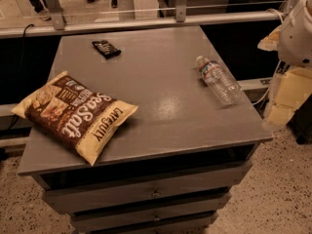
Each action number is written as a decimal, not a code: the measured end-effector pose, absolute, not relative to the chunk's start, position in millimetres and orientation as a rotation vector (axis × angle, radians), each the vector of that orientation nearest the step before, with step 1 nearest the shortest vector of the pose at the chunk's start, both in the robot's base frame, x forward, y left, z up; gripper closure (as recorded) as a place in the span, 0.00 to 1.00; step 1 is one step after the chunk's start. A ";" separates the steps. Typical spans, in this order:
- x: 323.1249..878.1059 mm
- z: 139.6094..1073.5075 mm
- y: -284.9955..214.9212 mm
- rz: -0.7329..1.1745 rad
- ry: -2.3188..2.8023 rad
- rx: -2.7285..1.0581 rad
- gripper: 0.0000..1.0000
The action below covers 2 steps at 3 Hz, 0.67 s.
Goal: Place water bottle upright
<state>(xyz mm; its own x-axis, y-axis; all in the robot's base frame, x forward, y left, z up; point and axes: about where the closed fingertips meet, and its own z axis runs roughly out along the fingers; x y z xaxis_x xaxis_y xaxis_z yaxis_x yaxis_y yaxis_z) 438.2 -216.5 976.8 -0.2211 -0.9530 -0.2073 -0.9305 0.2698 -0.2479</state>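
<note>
The water bottle [218,80] lies on its side on the right part of the grey table top [161,57]. It is clear and ribbed. Its white cap points to the back left and its base points toward the front right corner. A pale label band with blue print sits near the cap end. My gripper [286,104] hangs at the right edge of the view, off the table, to the right of the bottle and apart from it. The white arm [298,30] rises above it.
A large brown and yellow sea salt chip bag [77,112] lies on the table's left front. A small black wrapper [106,48] lies at the back. Drawers [156,191] sit below the top. A rail [146,23] and glass run behind the table.
</note>
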 end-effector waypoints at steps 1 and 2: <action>438.2 976.8 -216.5 -0.101 2.230 -1.723 0.00; 449.1 978.8 -209.3 -0.073 2.200 -1.704 0.00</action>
